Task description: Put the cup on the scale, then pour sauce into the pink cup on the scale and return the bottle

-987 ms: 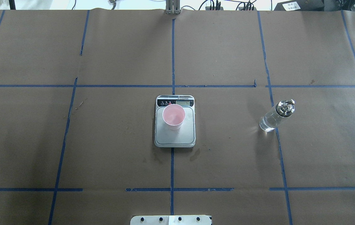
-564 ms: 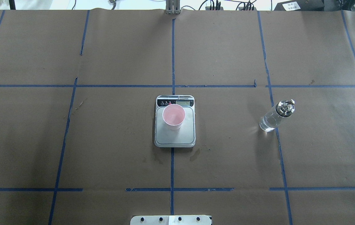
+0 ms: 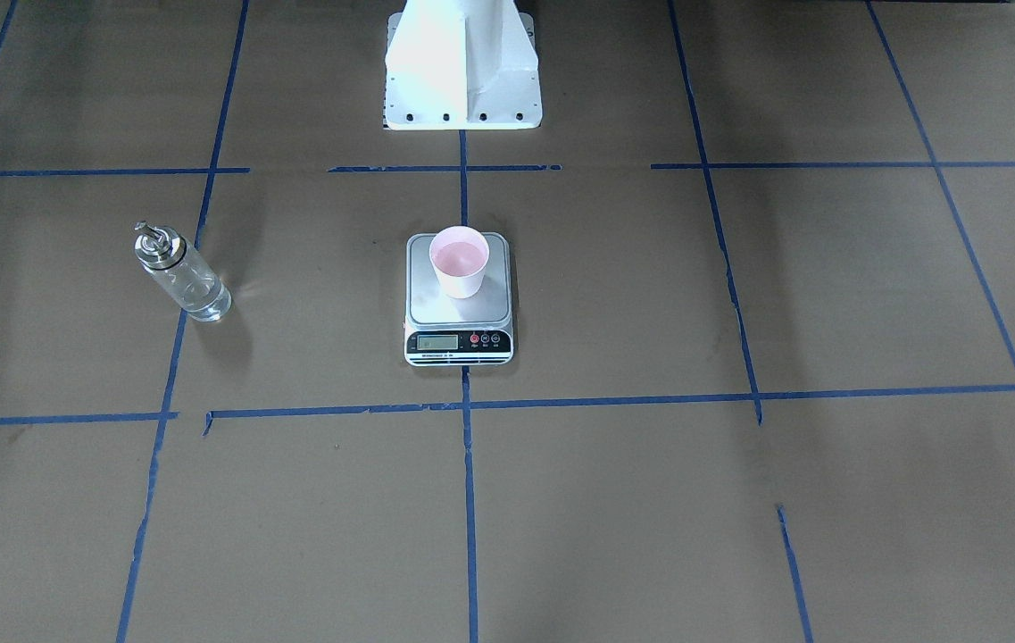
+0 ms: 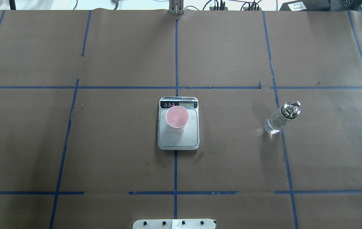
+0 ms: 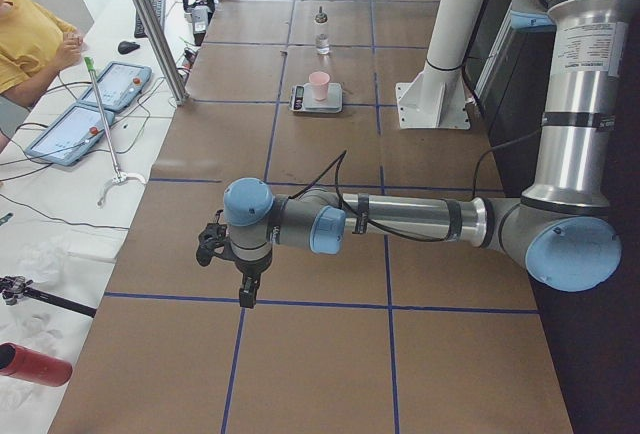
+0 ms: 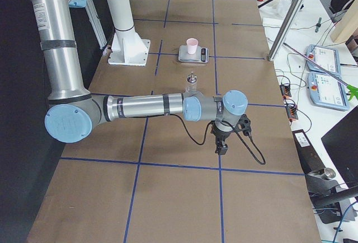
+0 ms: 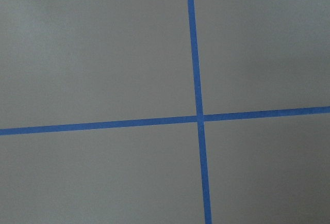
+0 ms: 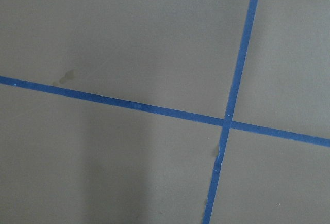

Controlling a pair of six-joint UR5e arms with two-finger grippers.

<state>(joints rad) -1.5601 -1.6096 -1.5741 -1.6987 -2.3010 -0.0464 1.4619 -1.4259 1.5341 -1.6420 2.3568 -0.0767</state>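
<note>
The pale pink cup [image 4: 177, 118] stands upright on the steel platform of the scale [image 4: 187, 137] at the table's middle; it also shows in the front view [image 3: 459, 261]. The glass bottle [image 4: 279, 120] with clear sauce and a metal pourer stands alone to the right, apart from the scale [image 3: 470, 314]. My left gripper [image 5: 245, 289] shows only in the left side view, far from the cup [image 5: 319, 84]. My right gripper [image 6: 222, 148] shows in the right side view, short of the bottle [image 6: 191, 82], and its fingertips at the top edge of the left side view. I cannot tell whether either is open or shut.
Brown paper with a blue tape grid [image 4: 176, 57] covers the table. The robot's white base [image 3: 462, 62] stands at the near edge. Both wrist views show only paper and tape crossings [image 7: 198, 116]. An operator [image 5: 25, 39] and tablets [image 5: 95, 104] are off the far side.
</note>
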